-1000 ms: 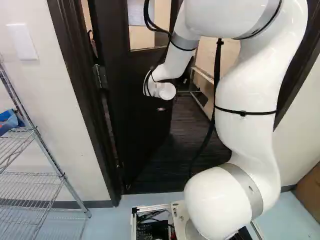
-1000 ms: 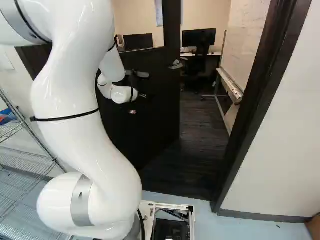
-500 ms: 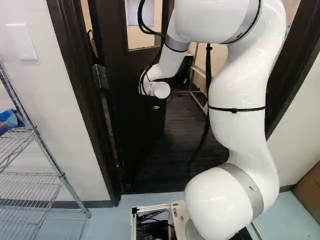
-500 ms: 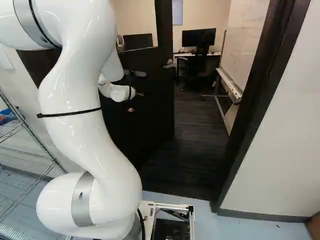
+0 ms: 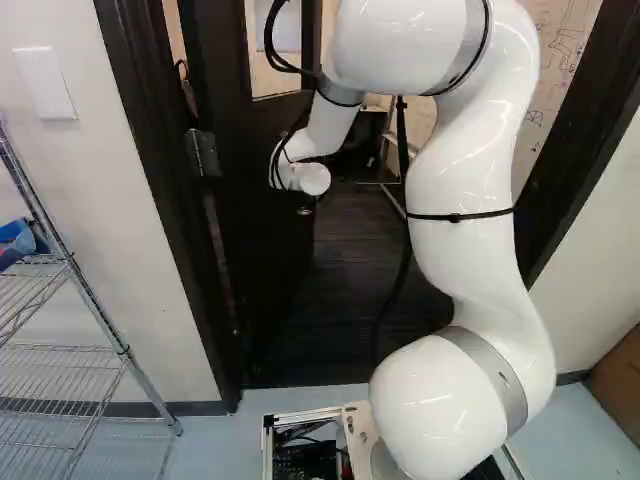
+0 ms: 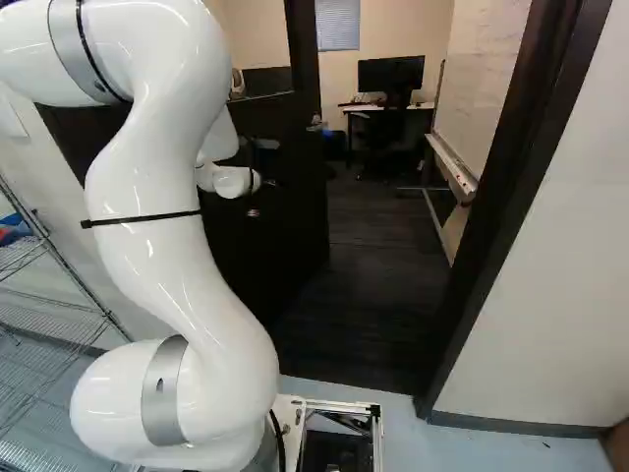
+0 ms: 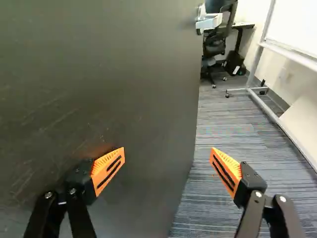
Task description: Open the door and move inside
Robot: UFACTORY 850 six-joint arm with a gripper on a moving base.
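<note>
Dark hinged door (image 5: 262, 180), ajar into the room ahead of the arm (image 5: 470, 200), hinge (image 5: 203, 153) at L of left base view. Prob. heavy but stiff, swinging freely; hold at lever handle (image 7: 209, 22) or push flat nr. free edge. Gripper (image 7: 168, 154): jaws wide, nothing held, one finger by door face (contact unclear), the other beyond its edge. Vs. 0.5 s ago: door swung further in; upper arm shifted L in left base view; base unmoved.
</note>
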